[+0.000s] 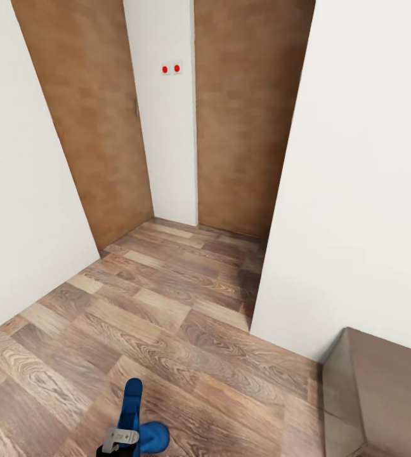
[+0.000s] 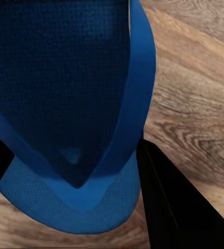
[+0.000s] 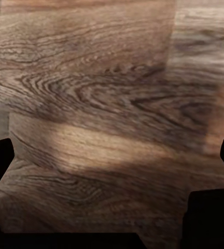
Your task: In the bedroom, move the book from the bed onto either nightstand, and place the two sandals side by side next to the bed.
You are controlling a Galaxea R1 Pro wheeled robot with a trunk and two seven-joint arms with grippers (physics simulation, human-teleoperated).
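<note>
One blue sandal (image 1: 132,416) hangs in the left gripper (image 1: 122,439) at the near edge of the head view, its fingers (image 2: 171,202) clamped on the sole over the wood-plank floor (image 1: 167,317). The right gripper (image 3: 112,207) hovers above bare planks, fingers spread wide and holding nothing. Around them stand white walls (image 1: 370,178), two brown doors (image 1: 250,114) at the far end, and a brown cabinet top (image 1: 389,393) at near right. By my reading the carry is underway: placement beside the bed and the book move remain. No readable writing; two red dots (image 1: 171,68) mark a wall plate.
</note>
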